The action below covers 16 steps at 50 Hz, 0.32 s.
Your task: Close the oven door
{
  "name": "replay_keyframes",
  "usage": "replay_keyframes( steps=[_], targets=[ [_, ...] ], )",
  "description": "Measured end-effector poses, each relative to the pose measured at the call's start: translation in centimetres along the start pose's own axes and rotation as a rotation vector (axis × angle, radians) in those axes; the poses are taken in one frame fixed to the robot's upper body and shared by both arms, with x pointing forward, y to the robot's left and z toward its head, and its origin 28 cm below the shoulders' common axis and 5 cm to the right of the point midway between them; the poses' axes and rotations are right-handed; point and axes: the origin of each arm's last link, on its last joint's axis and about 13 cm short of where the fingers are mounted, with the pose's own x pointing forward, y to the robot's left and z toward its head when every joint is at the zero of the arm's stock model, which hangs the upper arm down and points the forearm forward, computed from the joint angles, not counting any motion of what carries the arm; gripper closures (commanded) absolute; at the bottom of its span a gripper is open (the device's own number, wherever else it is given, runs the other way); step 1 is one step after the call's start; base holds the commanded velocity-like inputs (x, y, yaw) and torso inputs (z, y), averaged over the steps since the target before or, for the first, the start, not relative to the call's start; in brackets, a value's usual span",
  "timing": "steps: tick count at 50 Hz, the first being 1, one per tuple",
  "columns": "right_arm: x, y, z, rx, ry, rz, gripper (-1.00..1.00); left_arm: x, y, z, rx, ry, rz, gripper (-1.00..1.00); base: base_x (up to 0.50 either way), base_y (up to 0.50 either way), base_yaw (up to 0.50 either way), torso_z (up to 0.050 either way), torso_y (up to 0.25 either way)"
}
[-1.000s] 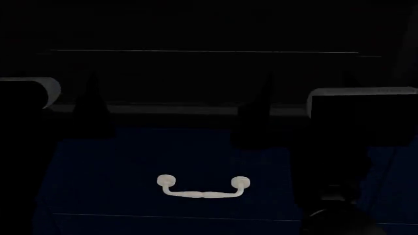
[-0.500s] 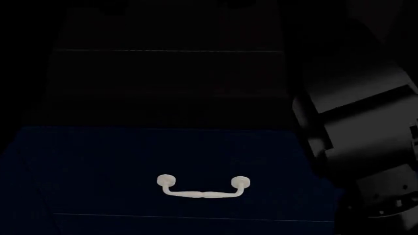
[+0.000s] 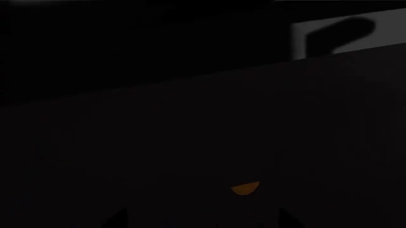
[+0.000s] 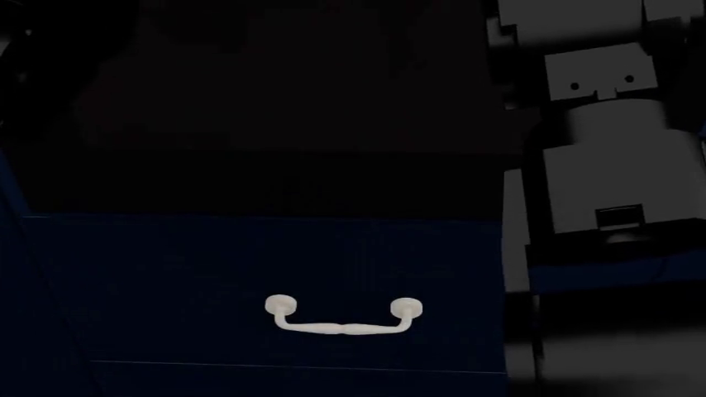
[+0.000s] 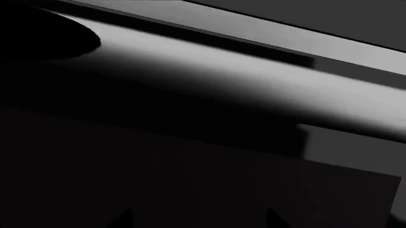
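Note:
The scene is very dark. The oven door [image 4: 287,124] is a black panel filling the upper head view, flat above a navy drawer front. My right arm [image 4: 601,157] reaches up along its right side, with the gripper hidden there. In the right wrist view, my right gripper [image 5: 195,221] shows two faint fingertips set wide apart and nothing between them. It is close to the door's dark panel [image 5: 159,180], just below the lit bar handle [image 5: 254,90]. My left gripper [image 3: 201,221] also shows wide-set tips, facing a dark flat surface [image 3: 222,142] with a small orange spot [image 3: 246,188].
A navy drawer front [image 4: 165,281] with a white curved handle [image 4: 344,318] sits below the door. A pale patch [image 3: 336,33] with a shadow on it shows past the dark surface in the left wrist view. A dim grey floor strip [image 4: 607,364] lies at the lower right.
The grey bar and two dark cone shapes that crossed the head view a second ago are gone. The black panel now fills the top, and my right arm has risen along the right side.

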Motion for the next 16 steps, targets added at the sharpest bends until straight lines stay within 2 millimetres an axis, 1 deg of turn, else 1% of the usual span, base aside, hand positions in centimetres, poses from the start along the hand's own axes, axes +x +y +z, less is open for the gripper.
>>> replay_keyframes(
  steps=[16],
  targets=[
    [-0.15,0.18,-0.79,0.008,0.130,-0.019,-1.00,-0.15,0.99,0.49,0.038,0.078,0.075,-1.00,0.00,0.00,0.00,0.000,0.000]
  ],
)
